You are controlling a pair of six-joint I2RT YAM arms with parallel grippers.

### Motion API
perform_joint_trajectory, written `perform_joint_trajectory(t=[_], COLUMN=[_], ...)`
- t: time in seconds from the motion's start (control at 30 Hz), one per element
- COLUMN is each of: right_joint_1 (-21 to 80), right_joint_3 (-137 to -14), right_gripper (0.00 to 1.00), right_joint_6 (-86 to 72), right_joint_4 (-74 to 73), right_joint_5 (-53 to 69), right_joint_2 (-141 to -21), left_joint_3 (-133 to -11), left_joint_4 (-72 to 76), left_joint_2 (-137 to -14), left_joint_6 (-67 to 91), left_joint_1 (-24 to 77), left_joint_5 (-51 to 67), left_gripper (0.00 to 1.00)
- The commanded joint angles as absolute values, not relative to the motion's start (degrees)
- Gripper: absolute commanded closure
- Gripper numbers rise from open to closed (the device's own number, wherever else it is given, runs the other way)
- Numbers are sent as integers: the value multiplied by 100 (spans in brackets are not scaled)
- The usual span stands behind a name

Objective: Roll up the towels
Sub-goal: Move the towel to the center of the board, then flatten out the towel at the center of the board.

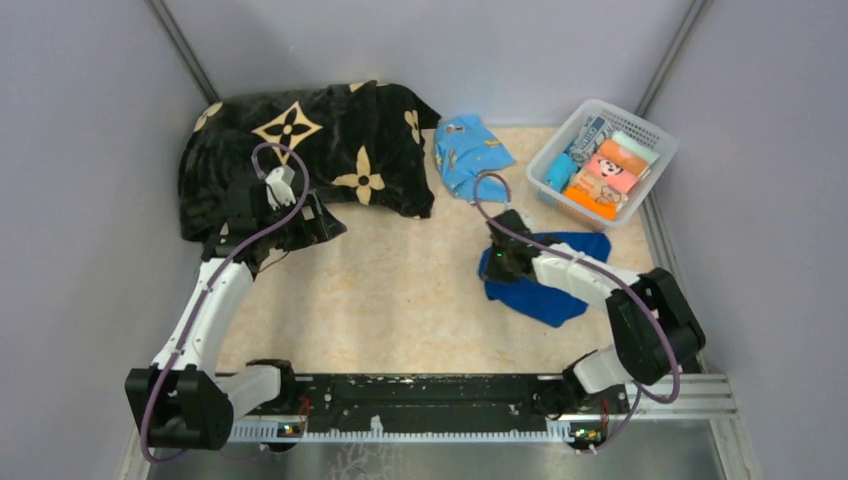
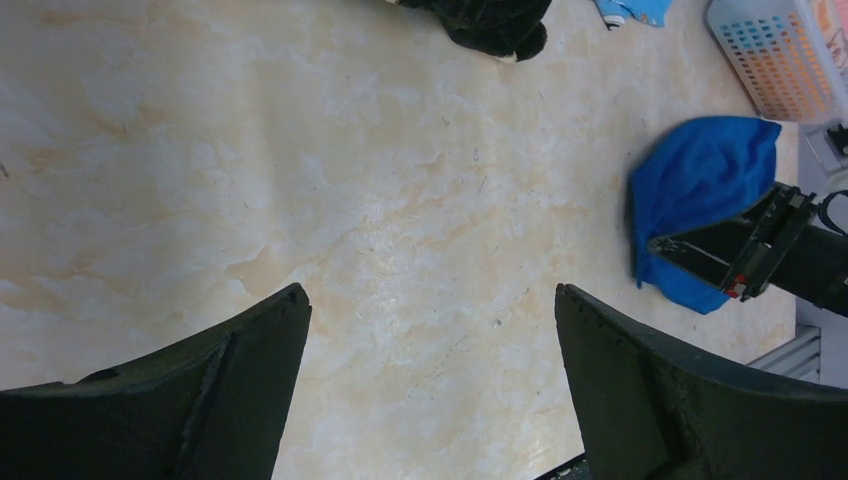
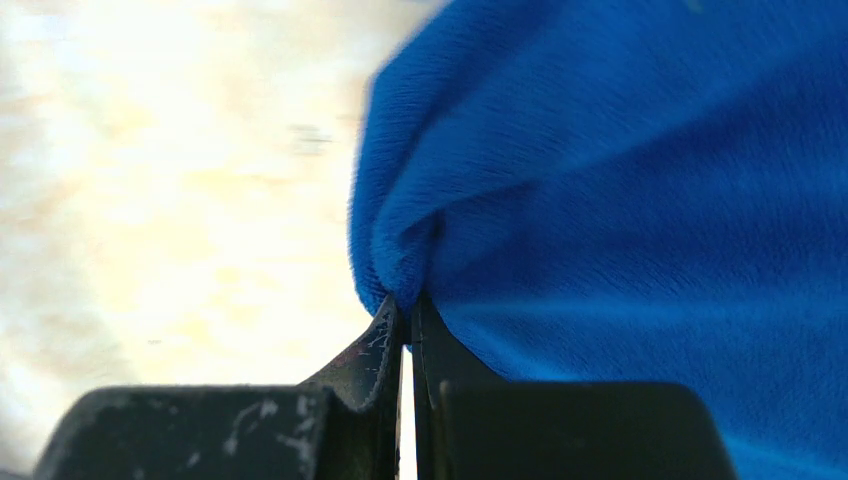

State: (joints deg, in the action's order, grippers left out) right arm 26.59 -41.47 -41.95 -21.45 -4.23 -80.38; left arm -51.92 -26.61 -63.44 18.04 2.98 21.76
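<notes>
Nearest the right wrist camera, the right jaws are pressed tight together, with a bunched fold of the royal-blue towel (image 3: 620, 200) pinched between their tips. The plush cloth rises from that pinch and fills the right side of the view. Pale marbled table (image 3: 170, 200) shows to the left.

From above, the black mounting rail (image 1: 430, 395) with both arm bases runs along the near edge. The right arm reaches in from the right, and its jaws grip the left edge of the royal-blue towel (image 1: 545, 290). That towel lies crumpled and unrolled on the right half of the table (image 1: 400, 290), on the near side of a white plastic basket (image 1: 655, 135). The basket sits at the far right corner and holds several folded cloths (image 1: 600, 170) in turquoise, orange and white.

A light-blue printed cloth (image 1: 470, 150) lies loosely spread at the far edge, between the basket and a black blanket with cream flower motifs (image 1: 330, 150), just beside the blanket's right edge. The blanket is heaped over the far left corner.

The left arm reaches over the blanket's near edge. The left jaws stand wide apart and hold nothing. The left wrist view shows only bare table (image 2: 400, 200) between them, with the royal-blue towel (image 2: 700, 190) well off to the right.
</notes>
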Motion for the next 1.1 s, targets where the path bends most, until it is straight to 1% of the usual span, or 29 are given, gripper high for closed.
perform_joint_trajectory(t=[0.0,0.07,0.2,0.27,0.33,0.4,0.47,0.57,0.63,0.77,0.83,0.9,0.97,1.07], right_joint_1=[3842,4395,4968,5092,5099,5067,4903,4522,4291,3854,3624,3403,3244,3199], right_joint_3=[-5728,-6499,-7706,-8125,-8204,-7963,-7575,-6891,-6285,-5388,-4993,-4633,-4339,-4039], right_gripper=[100,100,99,88,79,71,63,60,55,51,50,50,50,51], right_joint_6=[-4707,-4488,-4149,-3900,-3756,-3551,-3437,-3351,-3313,-3356,-3366,-3341,-3296,-3203], right_joint_4=[-1685,-1657,-1559,-1629,-1784,-1825,-1840,-1805,-1724,-1574,-1520,-1477,-1496,-1519], right_joint_5=[-437,-362,45,392,396,9,-57,74,-46,-50,-68,-119,-259,-515], right_joint_2=[-8892,-9519,-10474,-10722,-10672,-10362,-9979,-9326,-8831,-8175,-7864,-7571,-7295,-6947], left_joint_3=[-5098,-5093,-5042,-4978,-4896,-4810,-4731,-4673,-4671,-4697,-4635,-4525,-4399,-4316], left_joint_4=[-2435,-2422,-2394,-2399,-2383,-2358,-2328,-2235,-2131,-2081,-2079,-2146,-2321,-2703], left_joint_2=[-6318,-6336,-6316,-6283,-6210,-6151,-6112,-6139,-6255,-6614,-6822,-7028,-7202,-7393], left_joint_6=[1697,1680,1679,1696,1737,1809,1900,2108,2261,2406,2468,2640,2896,3155], left_joint_1=[264,269,280,316,432,632,952,1778,2312,3106,3380,3445,3432,3419], left_joint_5=[2644,2771,2915,3023,3038,2940,2781,2281,2012,1438,1173,967,523,-38], left_gripper=[3,3,4,5,5,6,6,6,7,9,10,12,15,18])
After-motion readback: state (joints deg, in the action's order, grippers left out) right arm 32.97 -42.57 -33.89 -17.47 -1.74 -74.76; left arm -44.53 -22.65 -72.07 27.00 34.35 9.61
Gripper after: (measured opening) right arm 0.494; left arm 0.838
